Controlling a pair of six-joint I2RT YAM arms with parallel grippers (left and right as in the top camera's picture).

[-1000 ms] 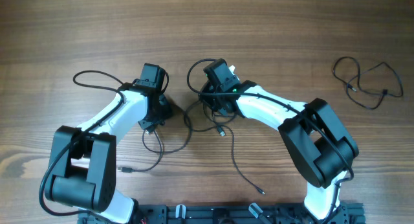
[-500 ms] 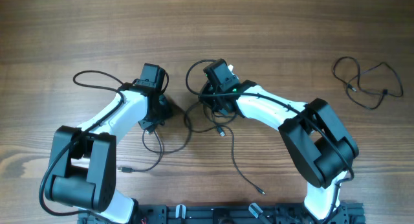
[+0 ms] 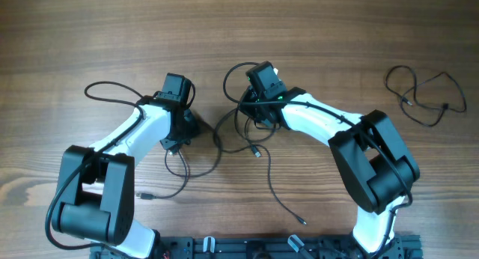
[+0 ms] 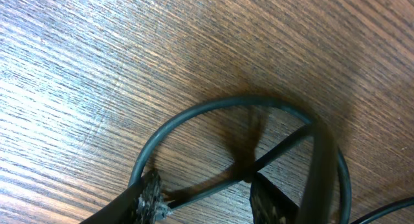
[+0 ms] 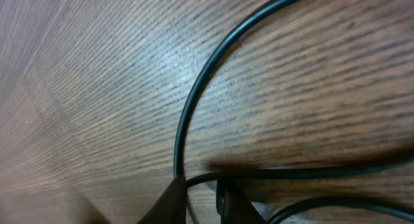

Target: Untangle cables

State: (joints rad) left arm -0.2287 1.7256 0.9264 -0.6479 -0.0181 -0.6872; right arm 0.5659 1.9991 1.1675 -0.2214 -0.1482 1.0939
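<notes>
Okay, left gripper: jaws spread, low over the brown wooden table. A thin strand crosses the gap and touches one fingertip, and I see no clamp on it.
Cables: the thin black cables lie in loose loops about the middle of the table, between my two wrists. One tail trails toward the edge where the arm bases stand.
Right gripper: fingers pressed almost together. I judge they pinch a cord just where a curved strand meets a straight one.
Spare cord: a separate black looped cord lies well apart near the right edge, touching neither arm.
Key relation: the bunch runs left to right, so it lies rightward of the left gripper and directly under the right gripper. The right arm is nearer the knot.
Next move, my guess: open the right gripper and shift it, while the left gripper stays still.
Risk: the thin strand may slip out of the spread jaws.
</notes>
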